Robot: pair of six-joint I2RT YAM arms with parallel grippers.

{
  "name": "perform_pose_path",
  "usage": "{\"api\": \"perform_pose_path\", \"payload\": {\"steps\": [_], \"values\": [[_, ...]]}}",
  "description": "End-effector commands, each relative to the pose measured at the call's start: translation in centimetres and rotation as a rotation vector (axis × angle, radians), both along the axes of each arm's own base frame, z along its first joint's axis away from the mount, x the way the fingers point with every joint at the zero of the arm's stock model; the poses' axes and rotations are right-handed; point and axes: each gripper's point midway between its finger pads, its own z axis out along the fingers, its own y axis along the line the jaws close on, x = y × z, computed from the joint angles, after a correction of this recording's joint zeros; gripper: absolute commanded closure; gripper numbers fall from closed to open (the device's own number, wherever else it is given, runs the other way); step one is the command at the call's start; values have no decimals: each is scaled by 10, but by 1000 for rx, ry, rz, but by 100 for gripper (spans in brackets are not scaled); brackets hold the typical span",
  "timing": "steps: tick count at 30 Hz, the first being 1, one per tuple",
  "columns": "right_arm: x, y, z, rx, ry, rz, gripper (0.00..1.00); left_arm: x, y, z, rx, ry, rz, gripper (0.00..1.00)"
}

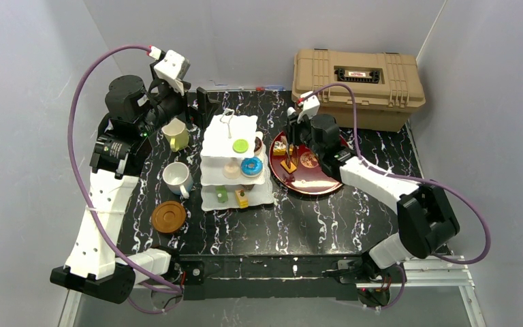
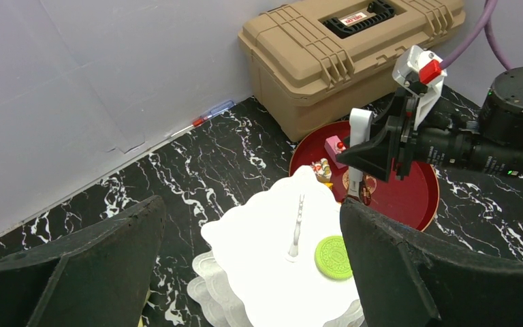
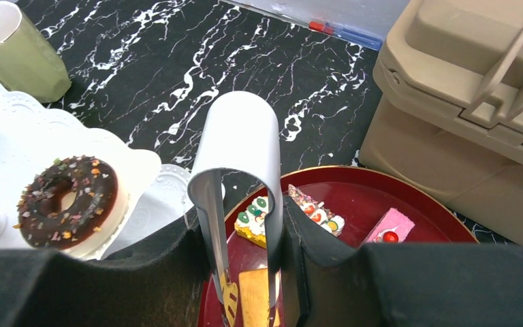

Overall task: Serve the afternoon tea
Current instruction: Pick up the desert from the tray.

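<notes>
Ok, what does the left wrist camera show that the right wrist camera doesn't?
Only left wrist: the green round cookie on the top tier of the white scalloped cake stand. Only right wrist: the chocolate sprinkled doughnut and, clearly, the pale yellow-green mug. Both: the stand, the silver metal tongs, round red tray, pink cake slice, tan ribbed plastic case.

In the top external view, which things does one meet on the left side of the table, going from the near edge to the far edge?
round brown coaster → white mug → pale yellow-green mug
</notes>
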Motion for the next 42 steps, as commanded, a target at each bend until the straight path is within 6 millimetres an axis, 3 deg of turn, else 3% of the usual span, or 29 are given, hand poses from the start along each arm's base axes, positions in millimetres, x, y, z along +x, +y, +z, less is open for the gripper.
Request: {"api": "perform_pose_path", "payload": {"steps": [1, 19, 42], "values": [[13, 6, 22, 66, -82, 0, 73, -4, 2, 8, -1, -30, 2, 2], [27, 4, 6, 75, -56, 6, 53, -2, 1, 8, -1, -26, 1, 2], [31, 5, -24, 65, -8, 24, 47, -3, 1, 8, 0, -31, 3, 2]]}}
